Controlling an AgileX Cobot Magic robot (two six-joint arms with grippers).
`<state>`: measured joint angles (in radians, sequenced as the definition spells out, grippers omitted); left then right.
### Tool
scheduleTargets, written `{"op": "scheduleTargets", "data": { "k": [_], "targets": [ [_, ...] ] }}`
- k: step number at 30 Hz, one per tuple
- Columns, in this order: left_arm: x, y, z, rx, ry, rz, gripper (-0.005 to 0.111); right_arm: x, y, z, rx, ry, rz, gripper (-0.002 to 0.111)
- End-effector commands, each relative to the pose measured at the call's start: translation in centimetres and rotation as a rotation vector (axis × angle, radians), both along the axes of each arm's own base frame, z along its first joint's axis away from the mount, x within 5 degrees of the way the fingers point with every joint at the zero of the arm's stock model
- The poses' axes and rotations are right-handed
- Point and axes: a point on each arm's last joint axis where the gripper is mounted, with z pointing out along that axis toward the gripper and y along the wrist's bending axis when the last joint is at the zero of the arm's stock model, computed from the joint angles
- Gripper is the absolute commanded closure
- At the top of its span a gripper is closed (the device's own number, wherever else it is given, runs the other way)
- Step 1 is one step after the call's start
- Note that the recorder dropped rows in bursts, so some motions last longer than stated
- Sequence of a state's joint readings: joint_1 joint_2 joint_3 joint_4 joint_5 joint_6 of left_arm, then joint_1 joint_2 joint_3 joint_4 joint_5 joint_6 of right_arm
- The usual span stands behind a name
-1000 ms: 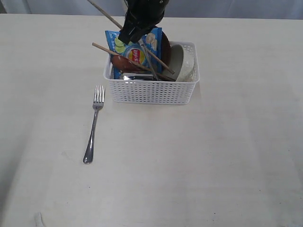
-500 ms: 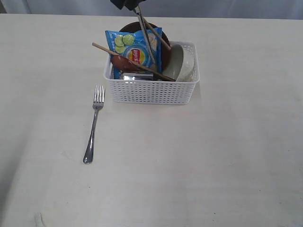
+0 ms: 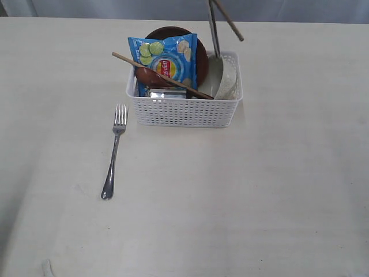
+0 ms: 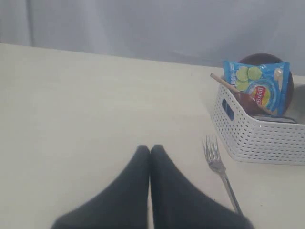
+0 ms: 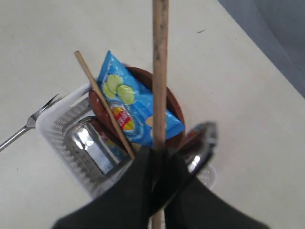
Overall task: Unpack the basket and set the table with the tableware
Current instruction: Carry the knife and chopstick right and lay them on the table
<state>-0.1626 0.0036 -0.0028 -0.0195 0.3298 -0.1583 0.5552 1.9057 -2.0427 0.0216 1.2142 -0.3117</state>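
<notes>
The basket (image 3: pixel 184 112) is a white rectangular bin with perforated grid walls and rounded corners. It is placed on the far middle of the pale cream table (image 3: pixel 259 190). Inside it, a blue chips bag (image 3: pixel 165 57) is stood upright against a brown round plate (image 3: pixel 170 32) set on edge behind it. A pale round bowl (image 3: pixel 226 76) is tilted on edge at the right end. A reddish-brown wooden spoon (image 3: pixel 151 77) and a shiny steel cup (image 3: pixel 166 92) are seen at the left front. A resting chopstick (image 3: pixel 161 75) is laid slantwise over them, one end projecting past the left rim. A steel fork (image 3: pixel 114 153) is laid on the table just beside the basket's left front corner.

The right gripper (image 5: pixel 159 160) is clamped on a raised chopstick (image 5: pixel 160 71), which is passed between the fingers (image 5: pixel 138 181). A steel spoon (image 3: pixel 214 29) is held up alongside it; how it is pinched cannot be told from the blurred wrist view. In the exterior view both pieces are suspended above the right rear of the basket, the steel spoon's handle end near the bowl; the gripper is outside that frame.

The left gripper (image 4: pixel 150 151) is closed, fingers touching, with nothing between them. It is held above bare table, with the fork near and the basket farther off.
</notes>
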Motion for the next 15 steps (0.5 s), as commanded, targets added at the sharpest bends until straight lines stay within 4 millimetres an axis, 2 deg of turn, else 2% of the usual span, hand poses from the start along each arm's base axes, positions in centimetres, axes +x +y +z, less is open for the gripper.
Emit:
{"op": "scheduleTargets", "data": {
  "k": [1,5,9,13,15],
  "targets": [
    [0.0,0.0,0.0,-0.013,-0.010,0.000,0.107,1.2,-4.4,0.0,0.000,0.028,-0.161,0.108],
    [0.0,0.0,0.0,-0.013,-0.010,0.000,0.107,2.5,-9.7,-2.1,-0.013,0.114,-0.296,0.108],
    [0.0,0.0,0.0,-0.013,-0.010,0.000,0.107,3.1,-14.8,-5.8,0.003,0.261,-0.431,0.109],
    [0.0,0.0,0.0,-0.013,-0.010,0.000,0.107,2.0,-18.7,-10.6,0.067,0.470,-0.552,0.109],
    [0.0,0.0,0.0,-0.013,-0.010,0.000,0.107,1.4,-19.9,-12.7,0.096,0.534,-0.602,0.109]
  ]
}}
